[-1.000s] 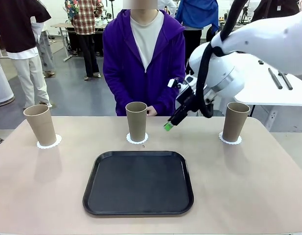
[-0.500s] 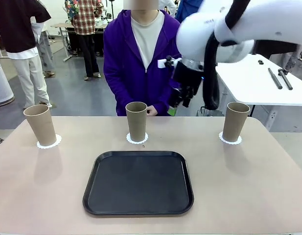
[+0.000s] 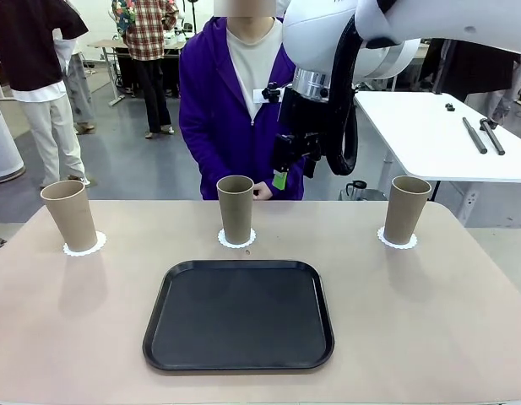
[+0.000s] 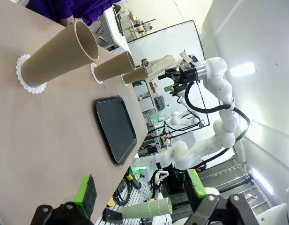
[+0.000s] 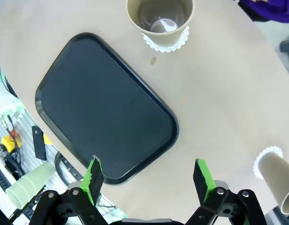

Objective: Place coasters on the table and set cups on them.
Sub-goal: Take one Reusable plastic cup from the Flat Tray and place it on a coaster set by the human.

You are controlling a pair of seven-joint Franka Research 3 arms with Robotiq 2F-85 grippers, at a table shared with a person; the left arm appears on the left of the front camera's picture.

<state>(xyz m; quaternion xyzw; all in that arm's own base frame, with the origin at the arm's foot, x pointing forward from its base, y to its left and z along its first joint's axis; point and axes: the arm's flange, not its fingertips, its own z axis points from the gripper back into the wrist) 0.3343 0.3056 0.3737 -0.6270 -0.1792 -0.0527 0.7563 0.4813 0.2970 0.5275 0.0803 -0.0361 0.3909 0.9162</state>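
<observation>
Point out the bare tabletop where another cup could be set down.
Bare beige tabletop lies right of the black rounded-square tray, below the right tan tumbler; likewise left of the tray, below the left tan tumbler. The far edge is more crowded: three tumblers on white lacy doilies, middle tumbler close behind the tray.

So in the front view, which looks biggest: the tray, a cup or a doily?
1. Tray, by far the largest.
2. Cups: left cup, middle cup and right cup look alike.
3. Doily, just a lacy ring peeking out around each cup's base.
</observation>
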